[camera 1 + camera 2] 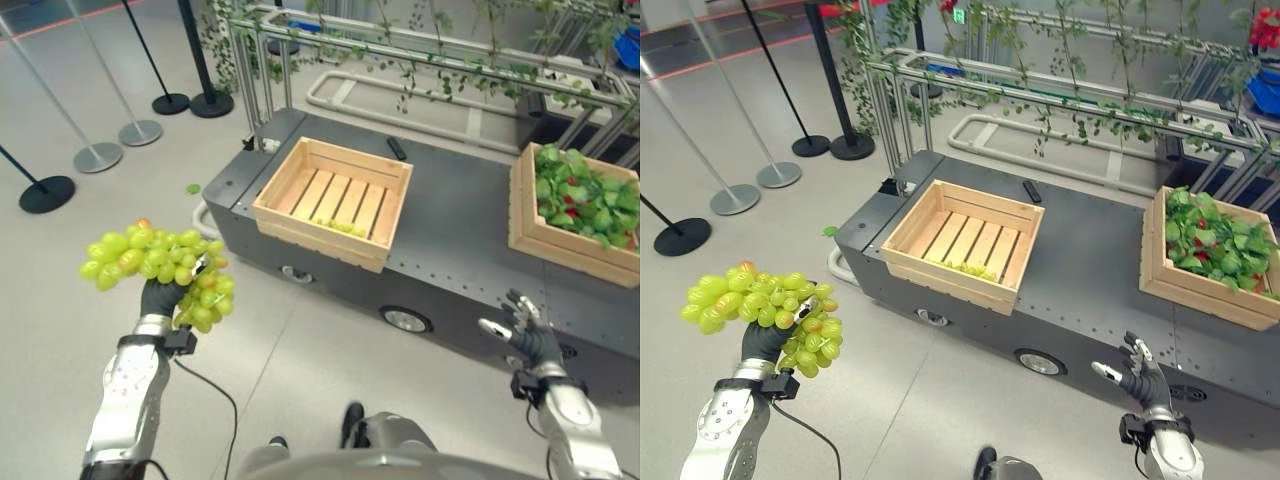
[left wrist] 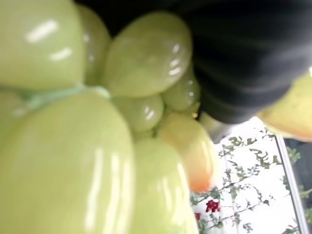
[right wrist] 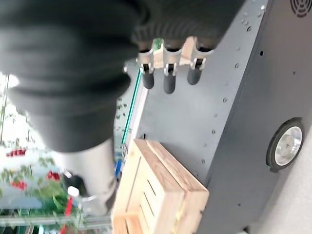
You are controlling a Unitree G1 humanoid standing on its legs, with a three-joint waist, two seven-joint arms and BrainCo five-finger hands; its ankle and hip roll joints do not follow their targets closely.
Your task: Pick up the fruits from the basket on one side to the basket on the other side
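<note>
**A:** What is the biggest thing there?

**B:** One dark grey cart (image 1: 460, 230) on wheels, standing on the pale floor (image 1: 60, 330). Behind it runs a metal frame (image 1: 420, 50) hung with green vines.

**A:** And on the cart?

**B:** Two wooden crates. The left crate (image 1: 333, 200) sits near the cart's left end, reaching its front edge; a few small green grapes lie on its slats by the front wall. The right crate (image 1: 575, 215) sits at the right end, full of green leaves with bits of red showing among them. One small black object (image 1: 397, 148) lies on the cart top just behind the left crate; I cannot tell what it is.

**A:** Where are the grapes?

**B:** One big bunch of green grapes (image 1: 160, 262) is up in the air, off the cart's left end and over the floor, well apart from both crates. One or two berries look orange.

**A:** Who has it?

**B:** The left hand (image 1: 163, 296): its fingers are curled round the bunch from below, berries spilling over both sides.

**A:** The other hand?

**B:** The right hand (image 1: 528, 335) hangs in front of the cart's front side, below the right crate, fingers spread and loose, touching nothing.

**A:** Anything smaller?

**B:** Five round-based posts (image 1: 140, 131) stand on the floor at the far left, and one green leaf (image 1: 193, 188) lies by the cart's left end.
</note>
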